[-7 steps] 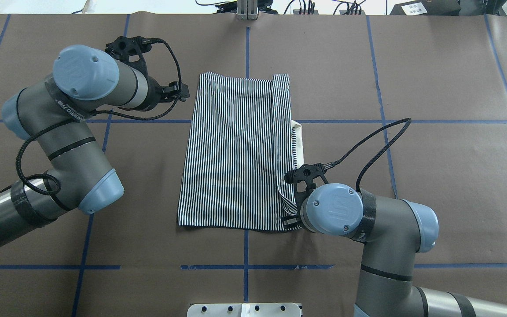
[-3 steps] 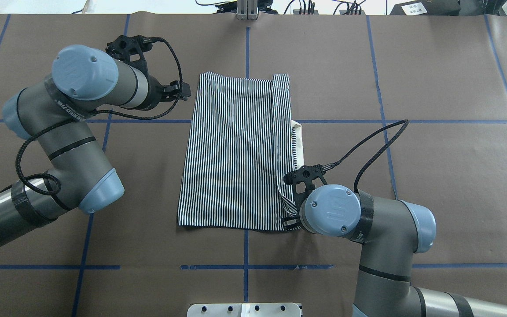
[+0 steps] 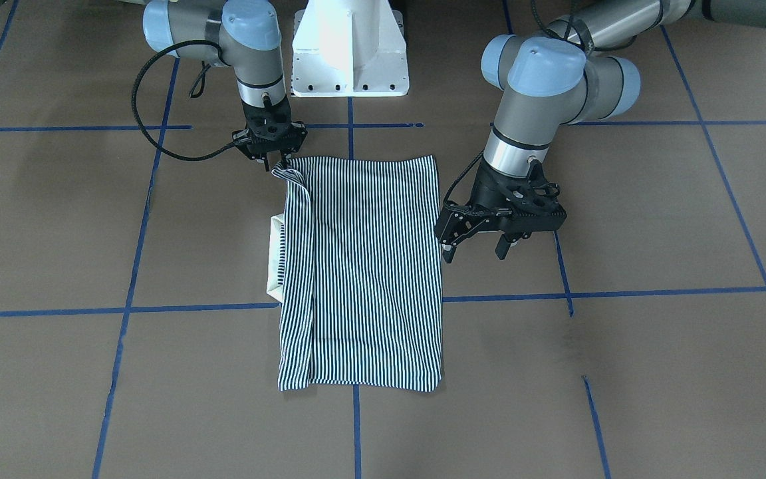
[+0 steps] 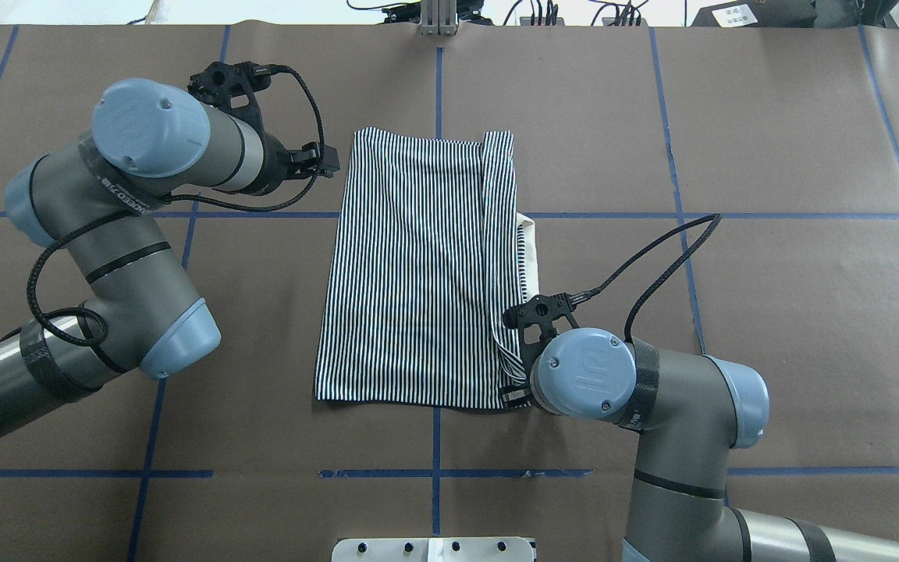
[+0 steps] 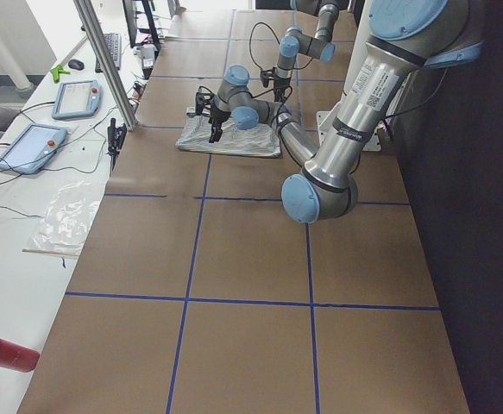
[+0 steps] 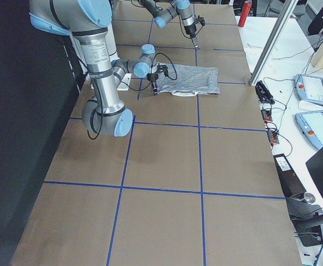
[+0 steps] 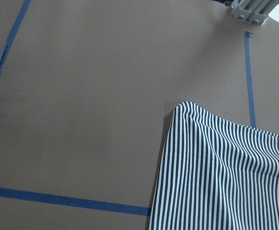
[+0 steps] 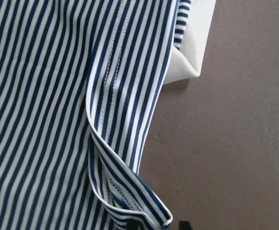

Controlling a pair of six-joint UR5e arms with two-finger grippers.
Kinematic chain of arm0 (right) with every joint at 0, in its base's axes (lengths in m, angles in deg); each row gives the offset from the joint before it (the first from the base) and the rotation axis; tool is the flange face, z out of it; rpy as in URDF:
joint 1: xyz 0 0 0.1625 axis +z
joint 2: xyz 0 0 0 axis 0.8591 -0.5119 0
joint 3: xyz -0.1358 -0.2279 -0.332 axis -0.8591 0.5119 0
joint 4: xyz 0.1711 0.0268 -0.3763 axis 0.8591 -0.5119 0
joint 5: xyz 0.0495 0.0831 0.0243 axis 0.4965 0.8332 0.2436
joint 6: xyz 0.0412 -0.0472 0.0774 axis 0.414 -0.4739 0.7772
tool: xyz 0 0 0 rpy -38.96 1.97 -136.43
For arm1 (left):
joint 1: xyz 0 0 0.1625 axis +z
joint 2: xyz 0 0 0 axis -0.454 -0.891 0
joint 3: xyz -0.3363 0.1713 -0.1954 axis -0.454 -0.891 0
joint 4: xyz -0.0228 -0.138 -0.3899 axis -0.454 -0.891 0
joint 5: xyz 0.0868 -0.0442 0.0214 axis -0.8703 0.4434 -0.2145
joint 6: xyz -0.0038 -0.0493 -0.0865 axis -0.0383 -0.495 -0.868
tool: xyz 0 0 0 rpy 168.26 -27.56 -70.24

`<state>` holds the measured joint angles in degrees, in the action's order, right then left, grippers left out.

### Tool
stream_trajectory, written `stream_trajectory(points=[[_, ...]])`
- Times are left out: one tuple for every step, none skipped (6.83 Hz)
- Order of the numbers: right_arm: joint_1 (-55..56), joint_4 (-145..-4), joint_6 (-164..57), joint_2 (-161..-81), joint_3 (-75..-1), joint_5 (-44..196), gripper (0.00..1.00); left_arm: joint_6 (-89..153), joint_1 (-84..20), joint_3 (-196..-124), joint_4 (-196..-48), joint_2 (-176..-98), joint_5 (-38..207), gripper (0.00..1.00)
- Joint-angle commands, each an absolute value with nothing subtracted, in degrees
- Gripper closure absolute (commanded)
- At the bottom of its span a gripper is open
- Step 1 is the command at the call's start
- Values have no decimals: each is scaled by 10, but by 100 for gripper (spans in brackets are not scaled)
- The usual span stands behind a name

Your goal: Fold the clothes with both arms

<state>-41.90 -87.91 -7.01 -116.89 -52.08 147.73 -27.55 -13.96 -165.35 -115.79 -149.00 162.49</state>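
Note:
The striped polo shirt (image 3: 363,266) lies folded into a long rectangle on the brown table, and also shows in the overhead view (image 4: 418,265). Its cream collar (image 3: 275,256) pokes out of one long side. My right gripper (image 3: 281,161) points down at the shirt's near corner by the base and is still part open around that corner, which is lifted in a small fold (image 8: 129,206). In the overhead view my wrist hides it. My left gripper (image 3: 475,253) is open and empty, just beside the shirt's opposite long edge and apart from it (image 4: 328,164).
The white pedestal base (image 3: 350,60) stands at the near table edge. Blue tape lines (image 4: 676,195) grid the brown cover. An aluminium post (image 4: 438,19) stands at the far edge. Tablets (image 5: 31,147) lie on a side table beyond it.
My right arm has barely moved. My left arm has barely moved. The shirt lies the same.

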Motion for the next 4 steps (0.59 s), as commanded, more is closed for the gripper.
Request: stream_trajectory(points=[[-420, -878, -69, -1167, -515, 1477, 96, -276, -140, -1654, -1158, -1489, 1625, 0], [-420, -879, -69, -1164, -515, 1477, 100, -276, -140, -1654, -1158, -1489, 1626, 0], [-420, -879, -71, -1165, -515, 1477, 100, -276, -140, -1654, -1158, -1488, 1625, 0], [-419, -879, -71, -1165, -515, 1477, 100, -276, -140, -1653, -1159, -1488, 1625, 0]])
